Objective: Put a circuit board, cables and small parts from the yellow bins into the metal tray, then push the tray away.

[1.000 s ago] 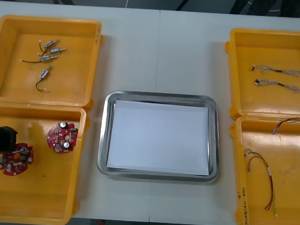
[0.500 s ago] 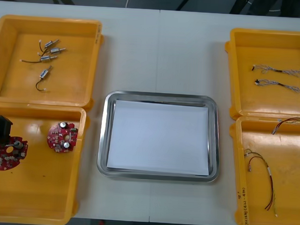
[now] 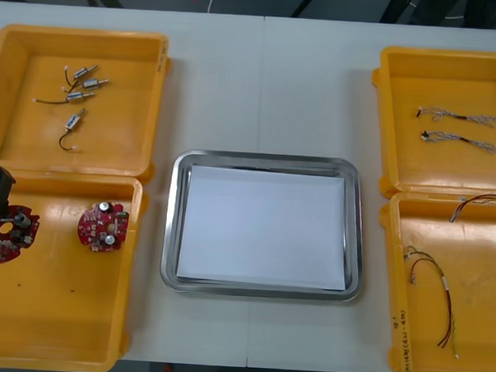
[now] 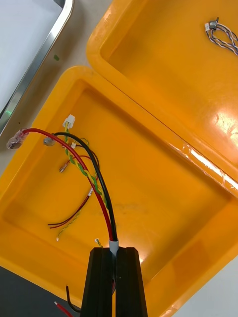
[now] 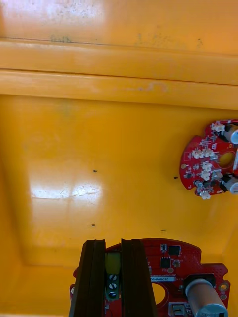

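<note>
Up close, the left wrist view is giving the detail of the grip: the left hand (image 5: pixel 113 280) is clamping one round red circuit board (image 5: pixel 171 262) by its edge, a black finger on either side of a small yellowish component, over the floor of the near left bin (image 5: pixel 59 148). From above, the front view is placing that board at 9 o'clock from the metal tray (image 3: pixel 170 232), close to the bin's outer wall, with a second circuit board (image 3: pixel 104 227) lying apart from it toward the tray. The right wrist view is showing the right hand (image 4: pixel 114 280) pinching a red and black cable (image 4: pixel 101 198) between nearly touching fingers, above the near right bin (image 4: pixel 163 208), where red and yellow cables (image 4: pixel 74 214) are lying loose. Counting in the front view, four yellow bins (image 3: pixel 82 35) are sitting on the tabletop (image 3: pixel 269 88), two at each side, and one tray, white inside, is resting between them. Four small metal parts (image 3: pixel 82 84) are lying in the bin at 10 o'clock, and two twisted blue and white cables (image 3: pixel 461 115) in the bin at 2 o'clock.
</note>
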Controlling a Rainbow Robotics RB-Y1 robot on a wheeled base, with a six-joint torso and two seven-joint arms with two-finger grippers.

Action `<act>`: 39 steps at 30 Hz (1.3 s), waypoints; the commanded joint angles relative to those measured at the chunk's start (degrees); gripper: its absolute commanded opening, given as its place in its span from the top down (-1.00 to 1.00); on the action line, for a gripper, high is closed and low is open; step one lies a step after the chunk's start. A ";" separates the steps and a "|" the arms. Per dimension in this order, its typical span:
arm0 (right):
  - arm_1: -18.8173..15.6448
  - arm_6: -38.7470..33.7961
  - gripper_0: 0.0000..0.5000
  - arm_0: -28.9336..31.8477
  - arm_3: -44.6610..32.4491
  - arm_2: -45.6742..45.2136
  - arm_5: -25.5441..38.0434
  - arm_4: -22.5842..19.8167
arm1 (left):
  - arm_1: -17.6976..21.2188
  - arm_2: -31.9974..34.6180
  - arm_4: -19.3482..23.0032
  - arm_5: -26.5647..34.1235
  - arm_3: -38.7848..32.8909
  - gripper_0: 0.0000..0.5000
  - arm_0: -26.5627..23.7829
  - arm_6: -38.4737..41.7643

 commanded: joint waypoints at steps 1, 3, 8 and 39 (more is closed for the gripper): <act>-2.29 -0.14 1.00 0.18 0.50 -0.16 0.22 -0.09 | 2.61 -0.26 0.77 3.58 -2.30 0.99 -6.09 6.93; -2.29 -0.14 1.00 0.18 0.59 -0.16 0.22 -0.18 | 2.61 -1.76 0.24 4.20 -2.30 0.99 -7.67 7.46; -2.29 -0.14 1.00 0.18 0.59 -0.16 0.22 -0.27 | 2.61 -7.12 -0.81 4.29 -2.48 0.99 -12.68 13.17; -2.81 -0.14 1.00 -0.17 0.59 -0.16 0.22 -0.89 | -10.84 -38.76 -12.41 1.47 -4.15 0.99 -33.51 47.97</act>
